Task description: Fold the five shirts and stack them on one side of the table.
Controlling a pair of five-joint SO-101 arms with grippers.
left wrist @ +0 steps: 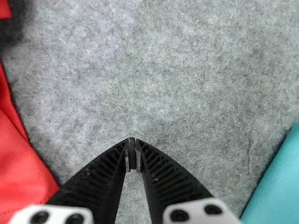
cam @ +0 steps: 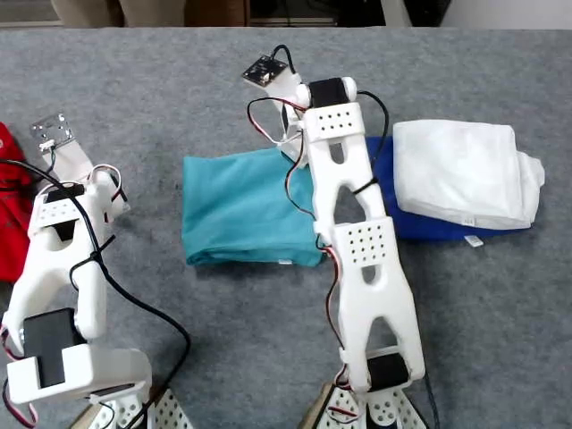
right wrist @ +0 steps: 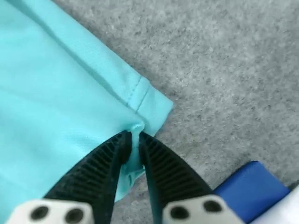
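A folded teal shirt (cam: 241,210) lies mid-table. My right gripper (right wrist: 134,141) is shut on a pinch of the teal shirt (right wrist: 60,93), close to its hemmed corner. That corner is the far one, on the side facing the stack, where the right arm (cam: 344,179) stretches over the shirt's edge. On the right, a folded white shirt (cam: 460,170) lies on a blue shirt (cam: 429,223). A red shirt (cam: 9,206) lies at the left edge. My left gripper (left wrist: 131,154) is shut and holds nothing, just above bare felt between the red shirt (left wrist: 18,168) and the teal shirt (left wrist: 280,186).
Grey felt (cam: 161,98) covers the whole table. In the right wrist view the blue shirt (right wrist: 252,186) shows a corner a short way from the pinched teal corner. Open felt runs along the far side and between the two arms.
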